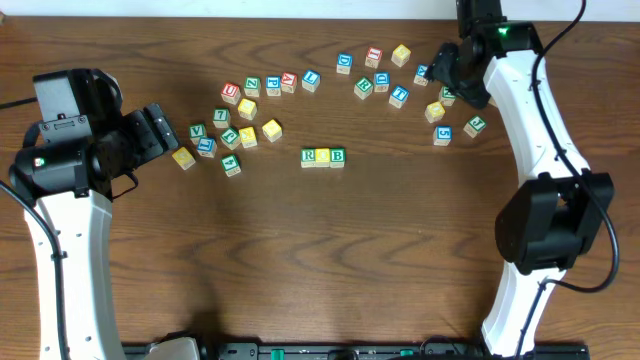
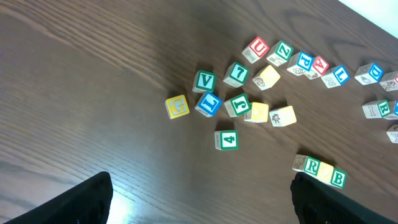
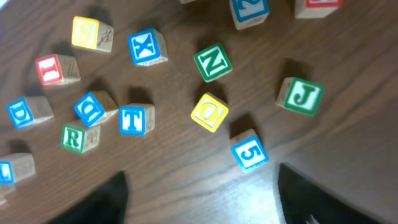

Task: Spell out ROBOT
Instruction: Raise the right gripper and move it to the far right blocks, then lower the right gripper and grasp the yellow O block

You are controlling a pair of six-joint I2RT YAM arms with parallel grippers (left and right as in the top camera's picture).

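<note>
Dark wood counter [image 1: 400, 260] carries the row [image 1: 322, 156]: R, yellow, B. Right of that row, the O block [image 3: 209, 112] lies under the right claw [image 3: 202, 199], fingers apart and empty. Centre squarely over it, clear of the 5 block [image 3: 250, 150]. The left claw [image 1: 155, 128] is also apart.

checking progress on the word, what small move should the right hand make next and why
Probably lower the right hand onto the yellow O block: the row reads R, yellow block, B, so O seems next, and it sits just ahead of that open hand.
</note>
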